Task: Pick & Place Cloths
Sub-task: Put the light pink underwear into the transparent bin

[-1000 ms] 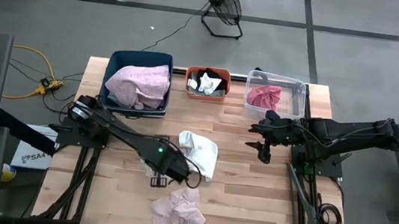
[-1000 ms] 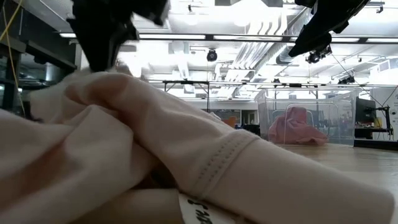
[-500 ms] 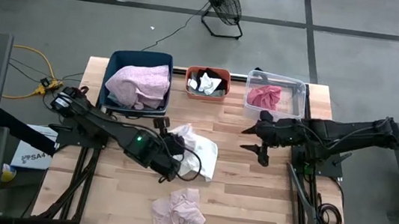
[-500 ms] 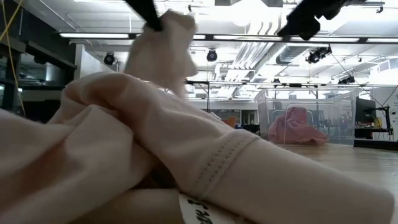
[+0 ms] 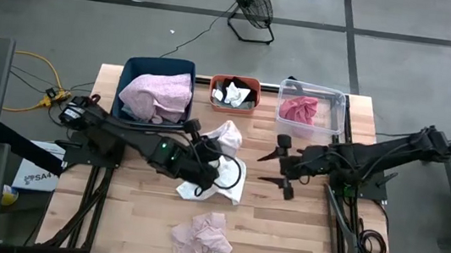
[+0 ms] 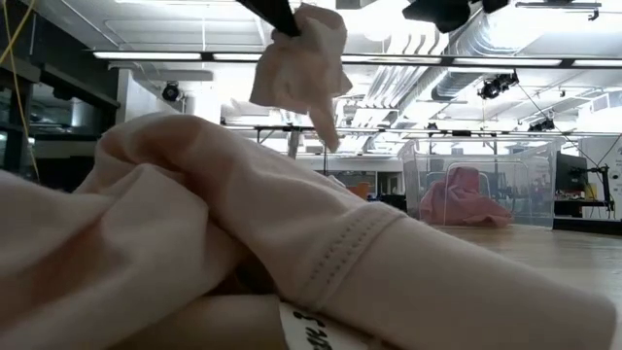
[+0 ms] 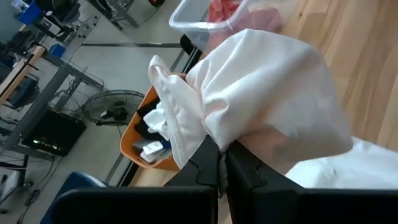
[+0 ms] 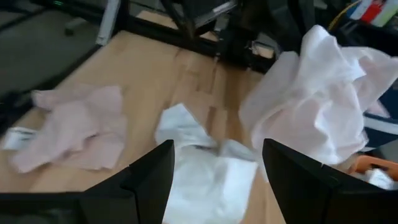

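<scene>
My left gripper (image 5: pixel 208 144) is over the middle of the table, raised and shut on a white cloth (image 5: pixel 226 135). The low view shows that cloth (image 6: pixel 301 58) bunched high up. My right gripper (image 5: pixel 274 169) hovers open just right of it, its fingers (image 8: pixel 149 180) wide apart and pointing at the cloth (image 8: pixel 317 106), touching nothing. A pale pink cloth (image 5: pixel 203 236) lies crumpled near the table's near edge and fills the low view's foreground (image 6: pixel 194 243). My left gripper pinches a bunched fold of the white cloth (image 7: pixel 249 146) between its two shut fingers (image 7: pixel 208 165). The fingers come slanting from the table's left, pointing a little downward. The whole cloth is lifted and billows over the fingertips, while another white cloth (image 5: pixel 217 185) lies on the table.
Along the far edge stand a blue bin (image 5: pixel 134 69) heaped with pink cloth, an orange bin (image 5: pixel 216 81) with black and white pieces, and a clear bin (image 5: pixel 339 101) with a reddish-pink cloth. Bare wood lies at the near left and near right.
My left gripper has risen and gone toward the far edge, tipping from pointing down to a strong slant. It has drawn the whole white cloth up off the table while another white cloth stayed down. My right gripper has moved toward the table's left, closer to the cloth.
</scene>
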Action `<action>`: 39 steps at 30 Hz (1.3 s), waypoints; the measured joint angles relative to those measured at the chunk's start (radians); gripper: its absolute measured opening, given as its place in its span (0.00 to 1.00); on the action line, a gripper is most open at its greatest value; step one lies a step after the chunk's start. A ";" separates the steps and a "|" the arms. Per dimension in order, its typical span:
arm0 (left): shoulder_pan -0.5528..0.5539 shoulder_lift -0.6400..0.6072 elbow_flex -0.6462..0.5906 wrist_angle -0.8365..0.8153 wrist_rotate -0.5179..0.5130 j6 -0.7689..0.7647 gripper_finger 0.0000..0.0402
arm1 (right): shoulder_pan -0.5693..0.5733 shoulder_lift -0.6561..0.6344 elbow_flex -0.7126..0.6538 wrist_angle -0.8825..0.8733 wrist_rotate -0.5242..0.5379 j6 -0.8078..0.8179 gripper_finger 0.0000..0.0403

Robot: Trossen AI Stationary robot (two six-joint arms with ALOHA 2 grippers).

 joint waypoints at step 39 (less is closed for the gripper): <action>0.018 0.000 0.000 0.323 0.153 0.267 0.01 | -0.205 0.278 -0.002 0.458 -0.126 -0.144 0.94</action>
